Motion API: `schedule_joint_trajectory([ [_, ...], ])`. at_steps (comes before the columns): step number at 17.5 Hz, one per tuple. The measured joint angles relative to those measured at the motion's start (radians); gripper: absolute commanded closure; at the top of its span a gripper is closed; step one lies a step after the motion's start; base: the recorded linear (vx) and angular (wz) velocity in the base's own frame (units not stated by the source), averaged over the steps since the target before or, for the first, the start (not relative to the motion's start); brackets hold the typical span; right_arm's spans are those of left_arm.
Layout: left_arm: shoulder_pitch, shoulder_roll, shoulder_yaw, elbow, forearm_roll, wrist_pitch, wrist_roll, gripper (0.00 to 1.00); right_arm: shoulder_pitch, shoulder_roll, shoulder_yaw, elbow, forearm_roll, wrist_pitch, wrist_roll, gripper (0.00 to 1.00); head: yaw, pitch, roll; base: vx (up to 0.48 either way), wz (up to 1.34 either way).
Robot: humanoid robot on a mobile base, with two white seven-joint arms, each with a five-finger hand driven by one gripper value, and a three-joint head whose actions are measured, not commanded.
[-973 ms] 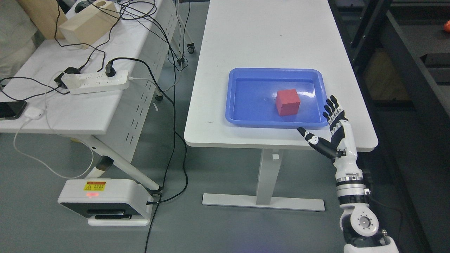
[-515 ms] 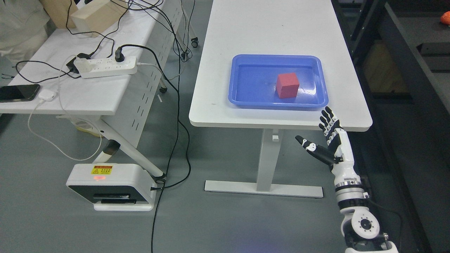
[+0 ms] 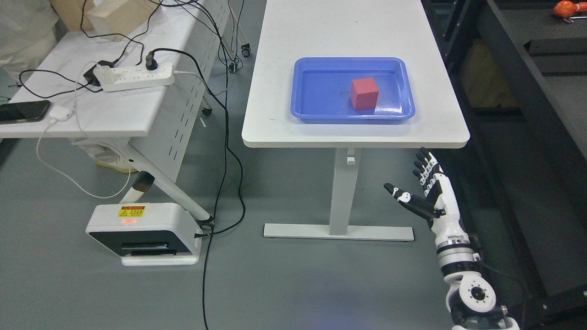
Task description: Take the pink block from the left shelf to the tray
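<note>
Block (image 3: pixel 364 93) sits in the tray (image 3: pixel 302 91); right robot hand (image 3: pixel 424 190), fingers spread, empty, hangs below the table (image 3: pixel 348 27).

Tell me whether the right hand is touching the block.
Apart. The head view shows the right hand open below the table edge, over the floor, while the block sits alone in the tray.
</note>
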Motion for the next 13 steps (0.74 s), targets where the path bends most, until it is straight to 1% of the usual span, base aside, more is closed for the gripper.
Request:
schedule_joint_trajectory([
  [13, 0.0, 0.0, 0.0, 0.0, 0.0, 0.0, 0.0, 0.0, 0.005, 0.001, 0.001, 0.002, -0.002, -0.001, 0.002, 0.0, 0.0, 0.0, 0.0, -0.003, 0.0],
])
